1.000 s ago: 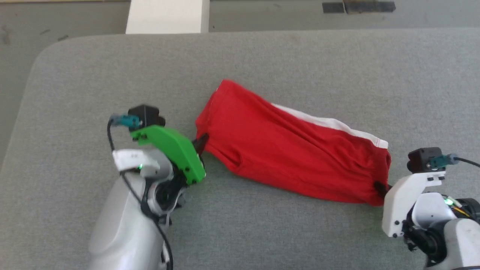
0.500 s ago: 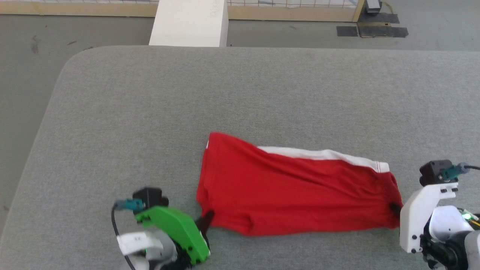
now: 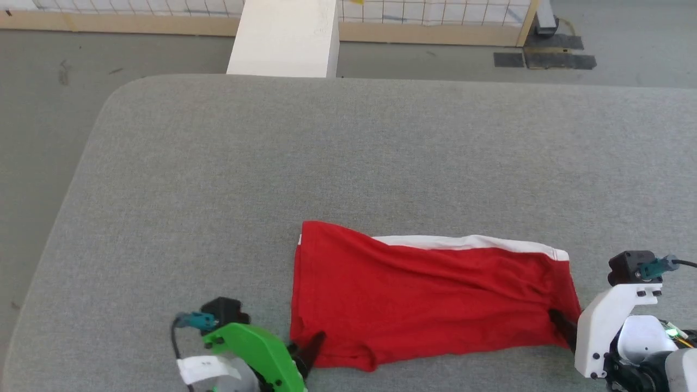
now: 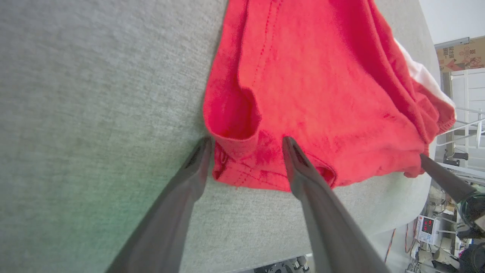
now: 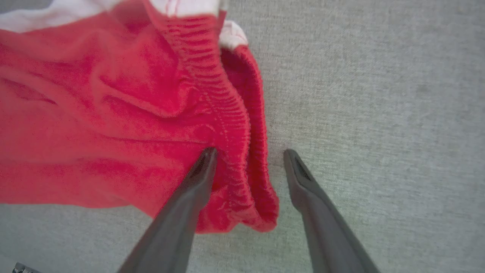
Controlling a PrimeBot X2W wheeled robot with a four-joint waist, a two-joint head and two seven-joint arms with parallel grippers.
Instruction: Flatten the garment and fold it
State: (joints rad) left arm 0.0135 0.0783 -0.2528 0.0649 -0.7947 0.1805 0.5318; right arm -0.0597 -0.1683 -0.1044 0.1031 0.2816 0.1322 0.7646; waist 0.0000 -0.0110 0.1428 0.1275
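The left gripper (image 4: 247,141) has its two fingers spread wide. The near hem corner (image 4: 242,151) of the red shorts (image 3: 430,299) lies between the tips but is not pinched. One tip sits at the fabric's edge and the other lies over the cloth.

The right gripper (image 5: 250,151) is spread just as wide across the ribbed waistband (image 5: 231,125). One finger is on the red fabric and the other over bare grey table (image 3: 326,152). It grips nothing either.

The shorts lie lengthwise between the two grippers, near the table's front edge. The white trim band (image 3: 468,242) runs along the far side, and creases cross the middle.

This looks like the flattening step, with both near corners just let go after the shorts were drawn toward the front edge. To do it well, each gripper should catch the full thickness of cloth. On the right that means the whole bunched waistband roll. On the left it means both layers of the curled hem, not just its top lip. Then draw the two ends apart evenly and low over the table, so the creases pull out without the shorts skewing or sliding off the front edge.
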